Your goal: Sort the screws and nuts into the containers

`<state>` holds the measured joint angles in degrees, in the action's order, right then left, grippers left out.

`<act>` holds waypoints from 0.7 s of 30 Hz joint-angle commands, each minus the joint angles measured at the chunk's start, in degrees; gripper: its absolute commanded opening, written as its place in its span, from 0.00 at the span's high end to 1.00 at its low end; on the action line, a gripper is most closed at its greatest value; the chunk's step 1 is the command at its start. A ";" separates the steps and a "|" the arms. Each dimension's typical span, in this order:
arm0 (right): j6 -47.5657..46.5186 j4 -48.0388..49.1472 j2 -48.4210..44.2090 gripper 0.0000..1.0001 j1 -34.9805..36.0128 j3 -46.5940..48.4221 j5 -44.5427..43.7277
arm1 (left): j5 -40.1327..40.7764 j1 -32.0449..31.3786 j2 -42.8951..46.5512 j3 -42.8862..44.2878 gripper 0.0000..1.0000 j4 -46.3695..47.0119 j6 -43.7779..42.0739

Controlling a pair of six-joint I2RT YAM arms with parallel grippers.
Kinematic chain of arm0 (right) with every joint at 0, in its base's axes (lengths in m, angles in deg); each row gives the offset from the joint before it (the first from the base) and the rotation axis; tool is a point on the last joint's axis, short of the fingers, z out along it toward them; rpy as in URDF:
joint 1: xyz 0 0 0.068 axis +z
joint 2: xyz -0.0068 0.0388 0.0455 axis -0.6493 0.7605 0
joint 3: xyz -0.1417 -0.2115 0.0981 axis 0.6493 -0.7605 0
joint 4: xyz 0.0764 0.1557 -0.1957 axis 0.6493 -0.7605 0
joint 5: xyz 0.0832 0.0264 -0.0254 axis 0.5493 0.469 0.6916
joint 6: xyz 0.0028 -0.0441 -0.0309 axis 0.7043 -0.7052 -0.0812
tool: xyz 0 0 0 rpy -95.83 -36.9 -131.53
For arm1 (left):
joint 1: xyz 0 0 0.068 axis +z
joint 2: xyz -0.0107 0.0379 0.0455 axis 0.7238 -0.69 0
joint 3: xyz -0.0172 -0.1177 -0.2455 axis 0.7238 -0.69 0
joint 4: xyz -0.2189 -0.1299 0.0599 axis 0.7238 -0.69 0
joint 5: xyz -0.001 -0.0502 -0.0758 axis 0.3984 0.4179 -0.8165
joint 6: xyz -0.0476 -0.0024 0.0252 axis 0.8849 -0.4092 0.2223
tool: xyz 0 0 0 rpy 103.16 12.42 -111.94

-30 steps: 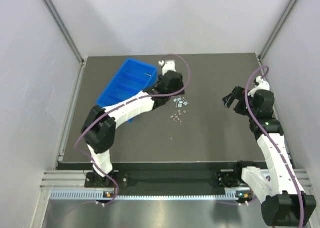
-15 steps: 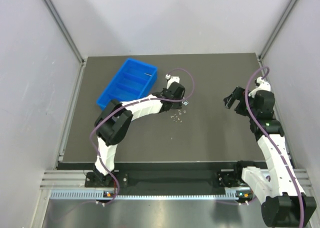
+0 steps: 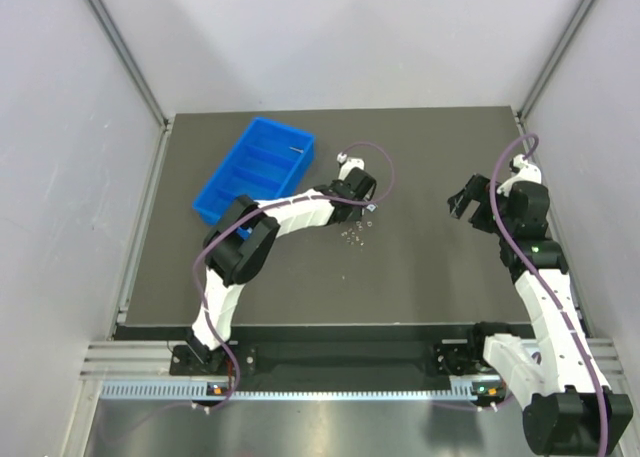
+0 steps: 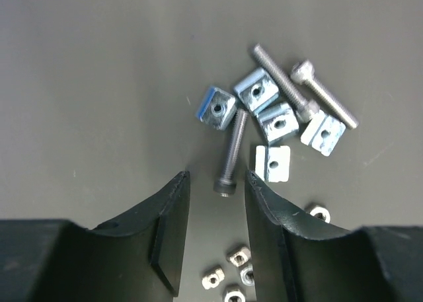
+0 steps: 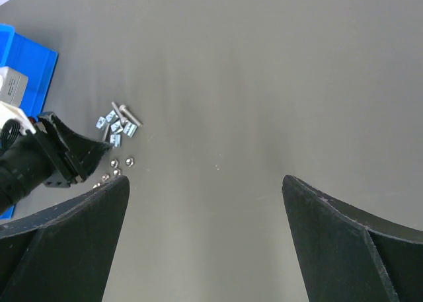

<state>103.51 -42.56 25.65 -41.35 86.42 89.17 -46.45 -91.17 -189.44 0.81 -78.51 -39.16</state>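
The blue tray [image 3: 255,169] lies at the table's back left, with one thin screw [image 3: 297,149] in its far compartment. The loose screws and nuts [image 3: 356,231] lie right of it. My left gripper [image 3: 364,201] is down at this pile, open and empty. In the left wrist view, its jaws [image 4: 217,183] straddle the head of a dark screw [image 4: 232,151]. Two silver screws [image 4: 285,85] and several square nuts [image 4: 217,108] lie just beyond, and small hex nuts [image 4: 238,254] lie under the fingers. My right gripper [image 3: 466,199] is wide open and empty, above bare table at the right.
Grey walls and aluminium posts enclose the table. The right wrist view shows the pile [image 5: 117,125], my left gripper's finger [image 5: 74,154] and a corner of the blue tray [image 5: 20,51] at its left. Bare dark tabletop [image 5: 218,117] lies between the arms.
My left gripper moved from beside the tray's far right corner, down and nearer, to the pile of screws and nuts. The right arm has not moved.
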 commanded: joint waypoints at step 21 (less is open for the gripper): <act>-0.46 -0.62 -1.41 0.00 0.51 1.41 -1.14 | 2.38 -0.29 1.72 2.13 0.99 -3.50 -0.67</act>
<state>103.51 -43.50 25.41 -41.35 86.42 88.73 -44.85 -91.23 -192.13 4.63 -79.08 -40.82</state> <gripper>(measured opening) 0.996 0.046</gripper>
